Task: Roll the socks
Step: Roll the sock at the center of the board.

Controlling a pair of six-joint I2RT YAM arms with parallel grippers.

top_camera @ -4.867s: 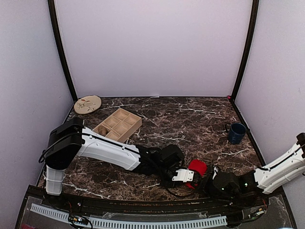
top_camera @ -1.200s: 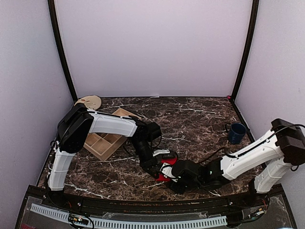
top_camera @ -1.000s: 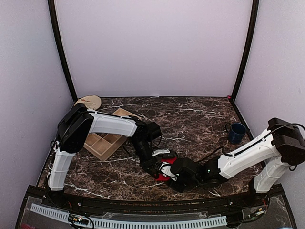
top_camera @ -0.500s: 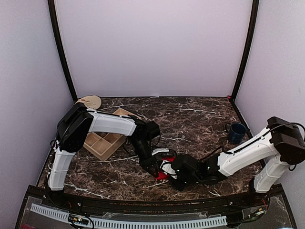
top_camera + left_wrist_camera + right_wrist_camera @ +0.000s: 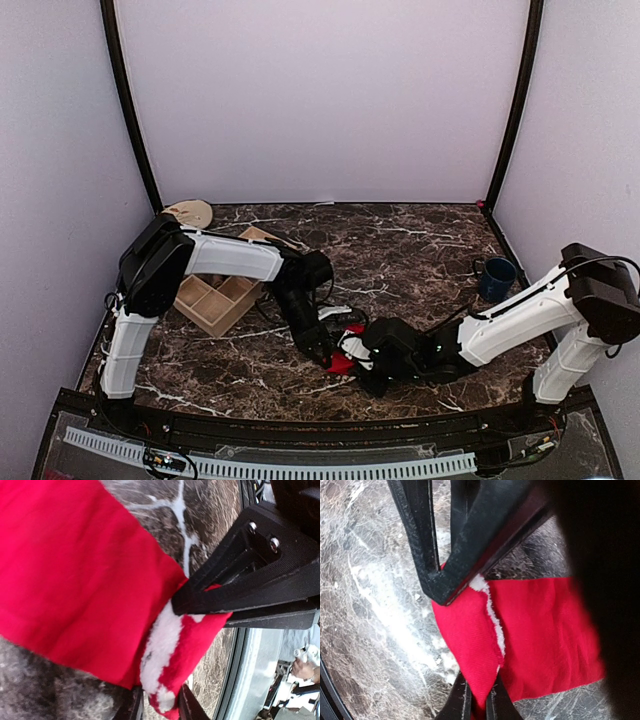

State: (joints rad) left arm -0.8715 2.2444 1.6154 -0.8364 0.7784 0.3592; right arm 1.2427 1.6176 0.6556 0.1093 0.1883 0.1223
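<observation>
A bright red sock (image 5: 343, 364) with a white fuzzy patch (image 5: 160, 650) lies bunched on the marble table near its front edge, between both arms. My right gripper (image 5: 479, 700) is shut on a fold of its red fabric and reaches in from the right (image 5: 356, 352). My left gripper (image 5: 160, 711) comes down from the left (image 5: 328, 352). Its jaws stand slightly apart, with the sock's white-tipped end loose between them. The right gripper's black fingers (image 5: 250, 580) show in the left wrist view, pinching the sock.
A wooden compartment tray (image 5: 222, 292) sits at the left behind the left arm. A blue mug (image 5: 496, 276) stands at the right side. A tan round disc (image 5: 188, 212) lies at the back left corner. The table's front rail runs just below the sock.
The right gripper has closed onto the red sock and shifted slightly left. The left jaws, shut a few seconds ago, have parted a little around the sock's end.
</observation>
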